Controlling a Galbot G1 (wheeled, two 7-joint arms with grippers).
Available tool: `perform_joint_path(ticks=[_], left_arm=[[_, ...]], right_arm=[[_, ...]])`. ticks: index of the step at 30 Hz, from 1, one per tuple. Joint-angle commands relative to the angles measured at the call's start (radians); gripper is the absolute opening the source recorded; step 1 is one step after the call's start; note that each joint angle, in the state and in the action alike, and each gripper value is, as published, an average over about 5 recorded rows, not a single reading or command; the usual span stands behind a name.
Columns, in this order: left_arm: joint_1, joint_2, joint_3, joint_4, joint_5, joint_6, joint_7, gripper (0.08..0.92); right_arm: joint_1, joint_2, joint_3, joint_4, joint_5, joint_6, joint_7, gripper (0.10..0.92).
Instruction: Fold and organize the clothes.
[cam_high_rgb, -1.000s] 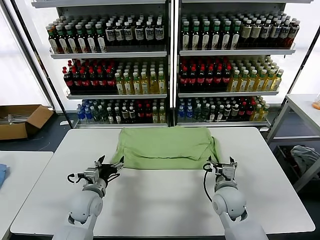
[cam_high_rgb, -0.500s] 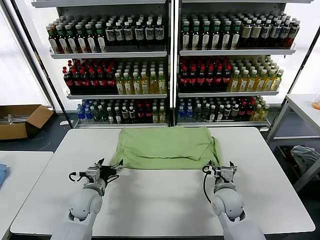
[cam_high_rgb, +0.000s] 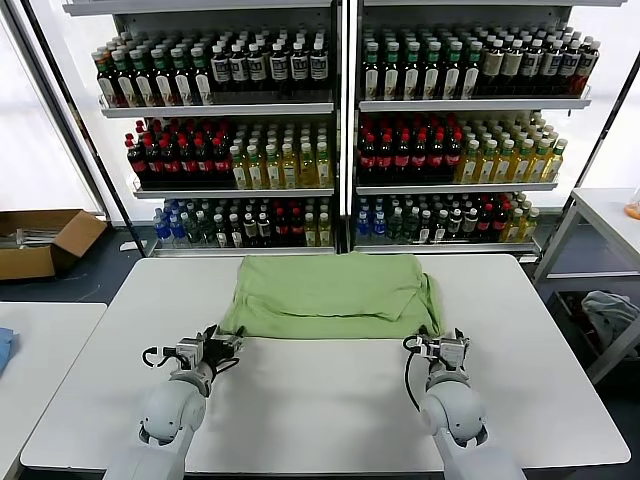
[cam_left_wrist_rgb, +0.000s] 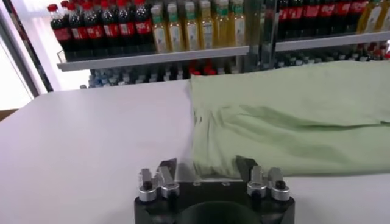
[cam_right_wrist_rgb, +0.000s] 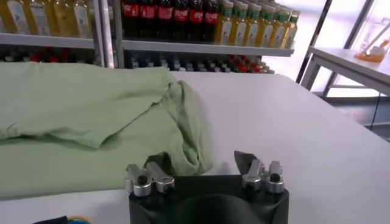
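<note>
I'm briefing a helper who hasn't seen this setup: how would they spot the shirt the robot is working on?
Look at the white table in front of the drink shelves. On its far half lies the light green shirt, folded into a wide rectangle, plain side up. It is the only cloth on that table, its near corners just ahead of the left gripper and right gripper.

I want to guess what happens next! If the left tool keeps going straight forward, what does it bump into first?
Most likely the near left corner of the green shirt: the left tool, open, points straight at its hem.
</note>
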Motion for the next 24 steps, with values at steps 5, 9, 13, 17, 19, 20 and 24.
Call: perform_joint_path(ticks=[5, 9, 13, 17, 19, 20, 24], left_arm=[[0.009, -0.001, 0.000, 0.005, 0.006, 0.010, 0.000, 0.381], [0.011, -0.002, -0.002, 0.003, 0.006, 0.010, 0.000, 0.268], [0.015, -0.005, -0.003, 0.000, 0.007, 0.010, 0.002, 0.150], [0.022, -0.005, -0.007, -0.015, 0.006, 0.007, 0.003, 0.088], [0.030, -0.004, -0.011, -0.038, 0.006, 0.005, 0.001, 0.084], [0.037, -0.002, -0.013, -0.057, 0.007, 0.004, 0.000, 0.084], [0.086, 0.007, -0.018, -0.162, 0.011, 0.005, -0.004, 0.084]], right_arm=[[-0.010, 0.003, -0.001, 0.003, 0.000, -0.003, 0.000, 0.423], [-0.015, -0.001, -0.002, 0.012, 0.000, -0.003, -0.003, 0.319], [-0.022, -0.001, -0.001, 0.016, 0.000, -0.003, -0.008, 0.206], [-0.035, -0.001, -0.002, 0.035, 0.000, -0.003, -0.009, 0.121], [-0.046, -0.002, -0.003, 0.061, -0.001, -0.003, -0.007, 0.115], [-0.052, -0.003, -0.005, 0.080, -0.001, -0.003, -0.004, 0.115], [-0.082, -0.006, -0.010, 0.164, -0.010, -0.004, 0.014, 0.115]])
